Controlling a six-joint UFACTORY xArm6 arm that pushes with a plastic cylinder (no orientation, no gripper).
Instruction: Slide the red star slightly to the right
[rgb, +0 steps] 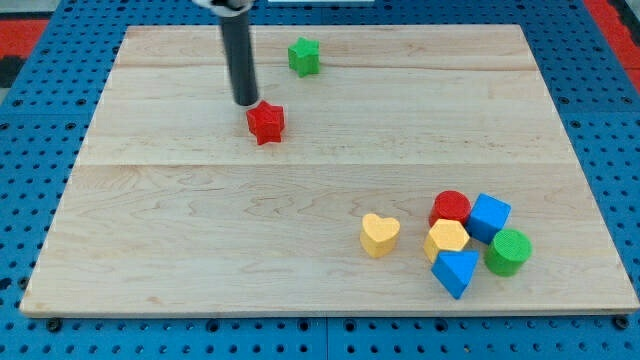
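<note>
Camera view: our tip (245, 103), no jaws, holding nothing, sits just upper-left of red star (266, 122), placed to nudge it right

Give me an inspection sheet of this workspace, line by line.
Surface: pale wooden board on a blue pegboard.
Job's things: red star, upper left of centre; my tip sits just to its upper left, close to or touching it.
Clutter: green star near the view's top; yellow heart at lower right, apart from a tight cluster: red cylinder, blue cube, yellow hexagon, green cylinder, blue triangle.
Pincer: nothing seen; the arm ends in a dark rod.
Cables: nothing seen.
Surroundings: red strips in the top corners.
</note>
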